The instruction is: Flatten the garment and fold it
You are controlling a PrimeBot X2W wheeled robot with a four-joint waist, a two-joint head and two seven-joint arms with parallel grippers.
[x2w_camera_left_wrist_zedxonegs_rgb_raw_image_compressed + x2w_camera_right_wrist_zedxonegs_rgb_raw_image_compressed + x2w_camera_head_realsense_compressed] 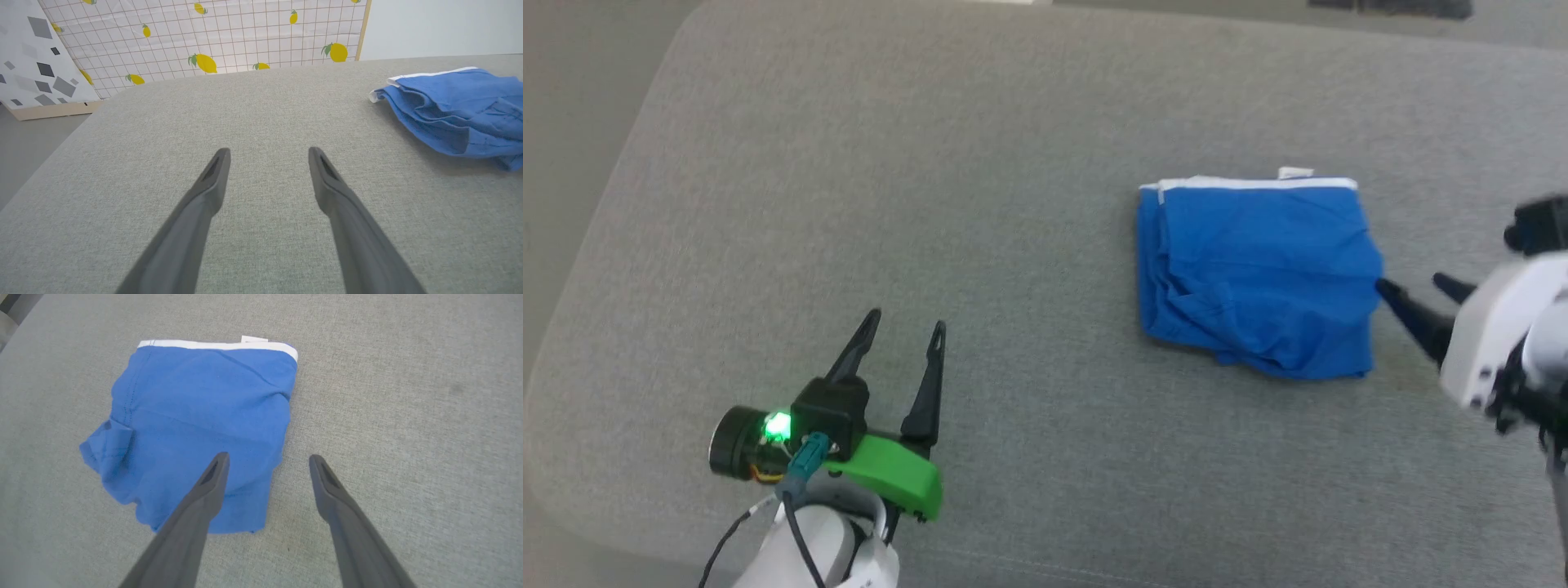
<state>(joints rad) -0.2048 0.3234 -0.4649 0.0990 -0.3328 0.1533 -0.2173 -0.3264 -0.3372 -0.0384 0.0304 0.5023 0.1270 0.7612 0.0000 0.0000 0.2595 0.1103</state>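
The garment, bright blue shorts with a white waistband along the far edge and a small white label, lies folded in layers on the grey cushion, right of centre. It also appears in the left wrist view at the right and in the right wrist view. My right gripper is open at the garment's right edge, above the fabric with nothing between its fingers. Over bare cushion at the lower left, well clear of the garment, my left gripper stands open and empty.
The grey fabric cushion has a rounded left edge with floor beyond it. Leaning behind it are a lemon-print panel and a panel with grey shapes.
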